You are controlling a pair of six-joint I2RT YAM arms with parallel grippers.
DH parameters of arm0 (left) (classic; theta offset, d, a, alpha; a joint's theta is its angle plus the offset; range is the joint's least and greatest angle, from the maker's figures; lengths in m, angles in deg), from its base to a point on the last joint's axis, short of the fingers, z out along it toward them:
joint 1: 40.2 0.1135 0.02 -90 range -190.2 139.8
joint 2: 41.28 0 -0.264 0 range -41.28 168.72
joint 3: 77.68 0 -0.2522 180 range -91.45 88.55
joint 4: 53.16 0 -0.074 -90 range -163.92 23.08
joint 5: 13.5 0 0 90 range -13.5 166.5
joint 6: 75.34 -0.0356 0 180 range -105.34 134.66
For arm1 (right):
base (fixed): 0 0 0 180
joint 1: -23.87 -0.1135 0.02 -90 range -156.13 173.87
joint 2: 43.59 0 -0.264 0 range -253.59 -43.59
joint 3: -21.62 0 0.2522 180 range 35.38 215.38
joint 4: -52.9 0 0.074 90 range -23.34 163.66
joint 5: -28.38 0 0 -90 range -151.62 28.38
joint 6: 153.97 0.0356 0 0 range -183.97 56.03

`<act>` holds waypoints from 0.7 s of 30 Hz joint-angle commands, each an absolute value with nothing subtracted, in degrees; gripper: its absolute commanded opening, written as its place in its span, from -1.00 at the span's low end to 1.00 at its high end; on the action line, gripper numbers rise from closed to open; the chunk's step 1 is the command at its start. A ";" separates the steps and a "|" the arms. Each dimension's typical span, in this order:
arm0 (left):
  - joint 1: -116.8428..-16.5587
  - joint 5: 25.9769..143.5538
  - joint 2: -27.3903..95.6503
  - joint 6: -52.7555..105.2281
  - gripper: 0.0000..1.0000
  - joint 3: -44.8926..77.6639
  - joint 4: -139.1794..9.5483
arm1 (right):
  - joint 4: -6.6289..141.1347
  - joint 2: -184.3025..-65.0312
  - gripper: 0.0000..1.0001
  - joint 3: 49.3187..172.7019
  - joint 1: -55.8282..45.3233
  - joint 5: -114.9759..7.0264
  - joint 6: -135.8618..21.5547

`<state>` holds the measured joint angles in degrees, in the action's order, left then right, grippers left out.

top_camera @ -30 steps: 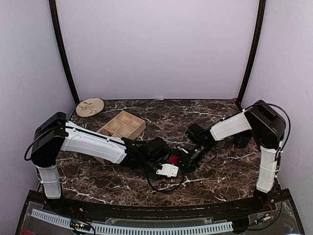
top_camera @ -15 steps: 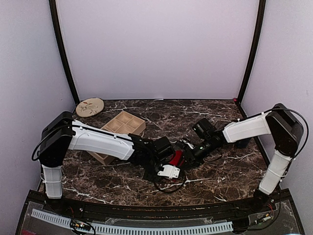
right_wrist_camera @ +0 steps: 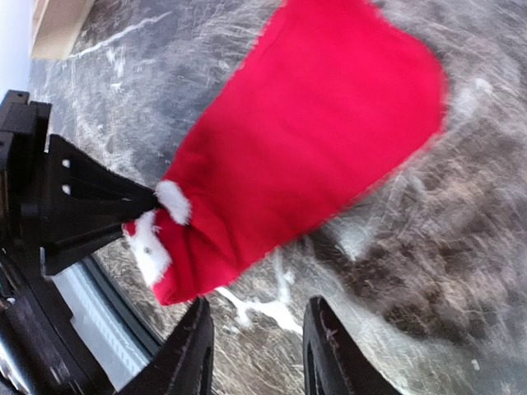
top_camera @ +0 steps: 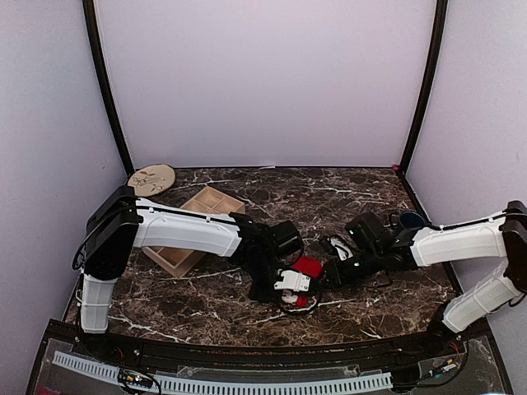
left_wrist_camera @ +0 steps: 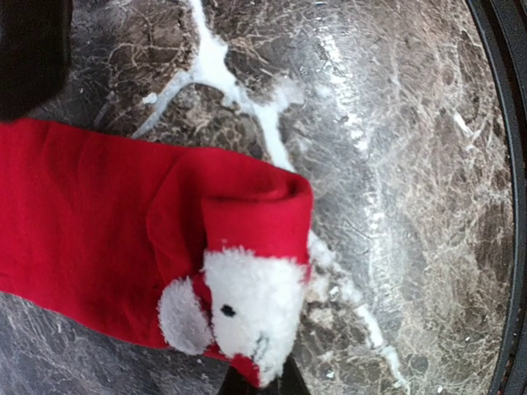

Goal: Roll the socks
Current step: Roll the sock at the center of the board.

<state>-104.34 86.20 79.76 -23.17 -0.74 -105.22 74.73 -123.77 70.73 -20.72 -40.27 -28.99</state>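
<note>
A bright red sock [left_wrist_camera: 107, 222] lies partly folded on the dark marble table, its fluffy white patch [left_wrist_camera: 247, 304] at the near end. My left gripper [left_wrist_camera: 257, 380] is shut on that patched end. In the right wrist view it shows as a black wedge [right_wrist_camera: 90, 206] pinching the sock [right_wrist_camera: 313, 140]. My right gripper [right_wrist_camera: 257, 362] hovers open just off the sock's lower edge, with only marble between its fingers [right_wrist_camera: 193, 354]. From above, the sock [top_camera: 309, 265] sits between the left gripper [top_camera: 290, 288] and the right gripper [top_camera: 333, 271].
A wooden compartment tray [top_camera: 206, 204] stands at the back left, partly under my left arm. A round patterned plate [top_camera: 151, 179] lies in the far left corner. A dark blue object [top_camera: 409, 220] sits by the right arm. The table's black front rim [left_wrist_camera: 510, 164] runs close to the sock.
The right arm has drawn back to the right and its jaws have opened off the sock. The left arm has shifted right, still pinching the sock's patched end.
</note>
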 commanded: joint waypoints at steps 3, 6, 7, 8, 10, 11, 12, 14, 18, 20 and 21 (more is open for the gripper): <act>-102.91 94.15 81.03 -21.75 -1.00 -4.33 -112.37 | 68.98 -114.63 -0.29 64.45 -24.48 -52.94 -21.46; -102.44 95.89 81.97 -21.70 -1.00 -5.44 -113.60 | 68.33 -113.10 -0.29 63.08 -28.08 -56.24 -20.84; -102.43 96.41 82.21 -21.72 -1.00 -5.56 -113.88 | 68.14 -112.95 -0.29 62.85 -29.72 -57.70 -20.86; -102.38 96.92 82.36 -21.69 -1.00 -5.58 -114.16 | 67.80 -112.97 -0.29 62.72 -31.32 -57.70 -20.86; -102.35 97.75 82.70 -21.73 -1.00 -5.58 -114.57 | 67.19 -112.72 -0.29 62.62 -35.84 -57.70 -20.86; -102.34 98.15 82.81 -21.73 -1.00 -5.49 -114.74 | 66.81 -112.61 -0.29 62.49 -37.61 -57.70 -20.86; -102.32 98.48 82.89 -21.61 -1.00 -5.30 -114.88 | 66.51 -112.52 -0.29 62.31 -39.53 -57.70 -20.86; -102.28 99.10 82.97 -21.48 -1.00 -4.86 -115.08 | 65.69 -112.05 -0.27 61.43 -42.81 -72.91 -21.84; -102.25 100.56 82.95 -21.29 -1.00 -4.05 -115.17 | 63.57 -110.85 -0.26 59.63 -48.23 -80.58 -22.10; -102.25 101.11 83.08 -21.21 -1.00 -3.99 -115.30 | 63.58 -110.65 -0.25 59.50 -50.79 -84.43 -22.26; -102.18 101.49 83.11 -21.24 -1.00 -4.02 -115.42 | 63.45 -110.69 -0.25 59.39 -52.01 -85.85 -22.49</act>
<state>-102.33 98.61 82.77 -21.72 -4.46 -113.07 67.17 -111.75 60.13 -48.05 -74.33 -21.77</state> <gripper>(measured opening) 0.053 0.373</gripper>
